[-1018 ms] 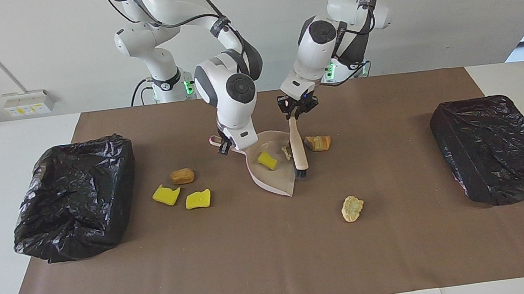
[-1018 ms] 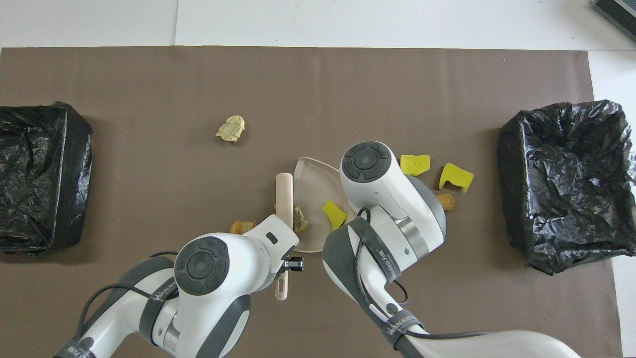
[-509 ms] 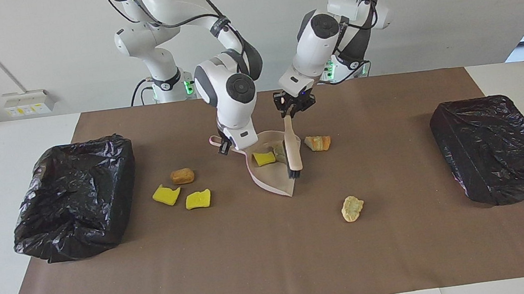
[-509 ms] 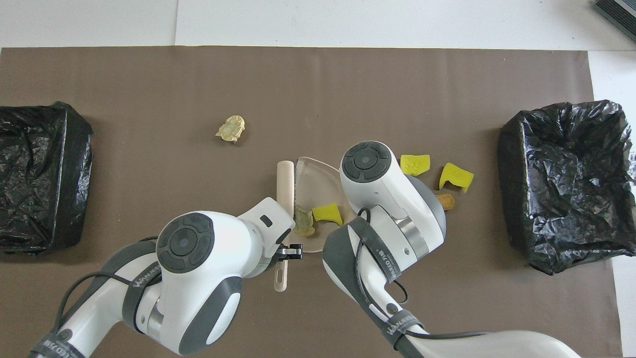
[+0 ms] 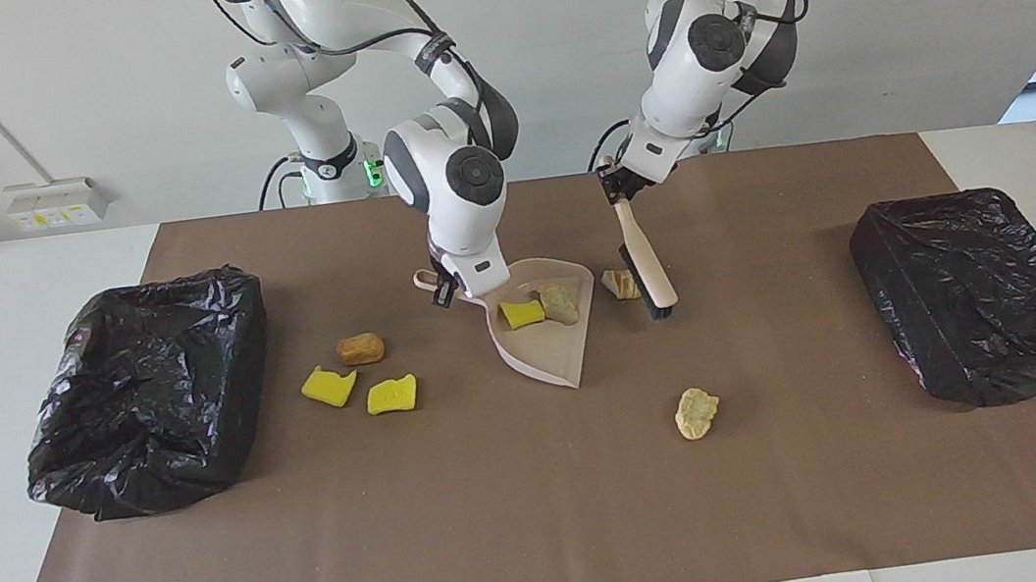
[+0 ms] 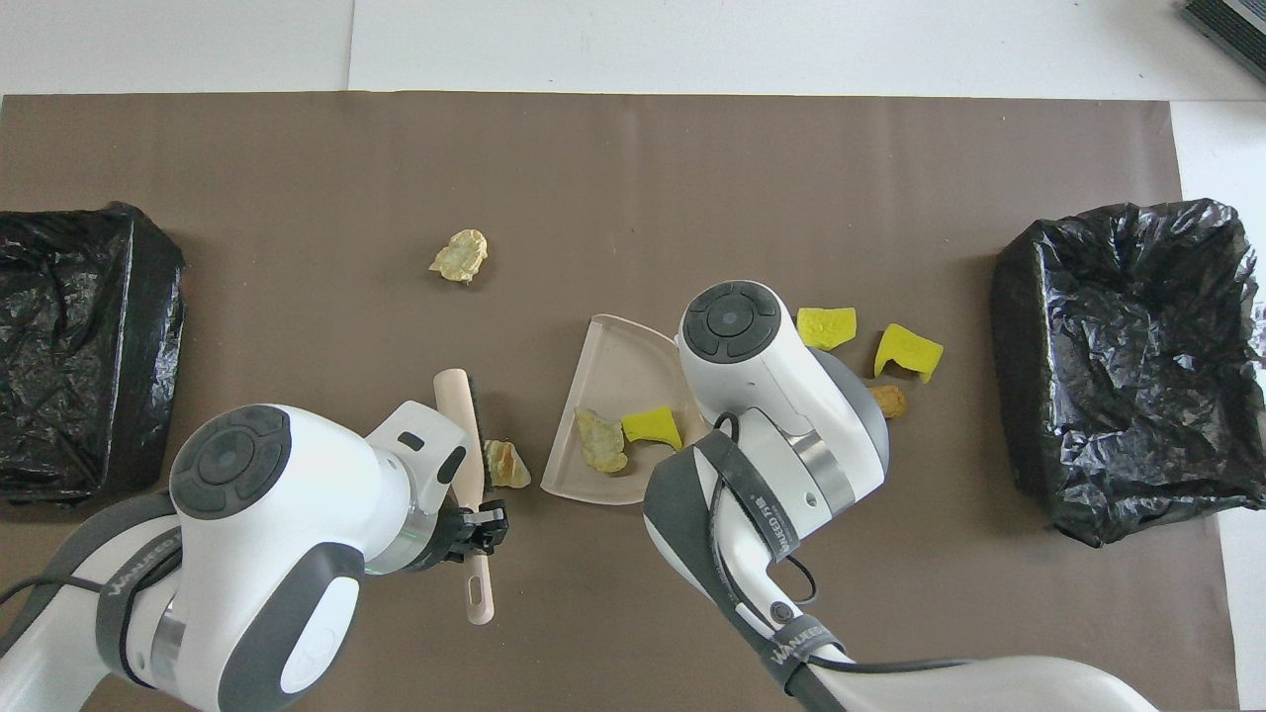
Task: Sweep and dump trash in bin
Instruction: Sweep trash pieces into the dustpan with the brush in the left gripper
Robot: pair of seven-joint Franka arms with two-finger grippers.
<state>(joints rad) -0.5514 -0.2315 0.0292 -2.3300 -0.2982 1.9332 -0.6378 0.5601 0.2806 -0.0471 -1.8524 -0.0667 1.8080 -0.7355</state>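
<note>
The left gripper (image 5: 619, 182), just above the centre of the facing frame, is clenching the handle of the beige hand brush (image 5: 645, 261), which is hanging slanted with its dark bristles low beside a brown bread-like chunk (image 5: 618, 284); whether the bristles are touching the brown paper mat (image 5: 544, 505) cannot be told. In the overhead frame that brush (image 6: 461, 435) is lying lower left of centre, with the same chunk (image 6: 506, 464) just beside it.

The right gripper (image 5: 453, 286), slightly left of centre in the facing frame, is gripping the handle of the pale pink dustpan (image 5: 558, 355), whose pan is resting on the mat. A yellow sponge piece (image 5: 521, 313) and a pale crumbly lump (image 5: 559, 304) are sitting inside the pan, touching each other.

The rest of the trash is lying loose on the mat: another pale lump (image 5: 696, 412) below centre of the facing frame, and a brown chunk (image 5: 360, 349) with two yellow sponge pieces (image 5: 329, 385) (image 5: 392, 395) at centre left, near the open black-lined bin (image 5: 145, 396) at the frame's left. A second black-bagged bin (image 5: 983, 293) is sitting at the frame's right.
</note>
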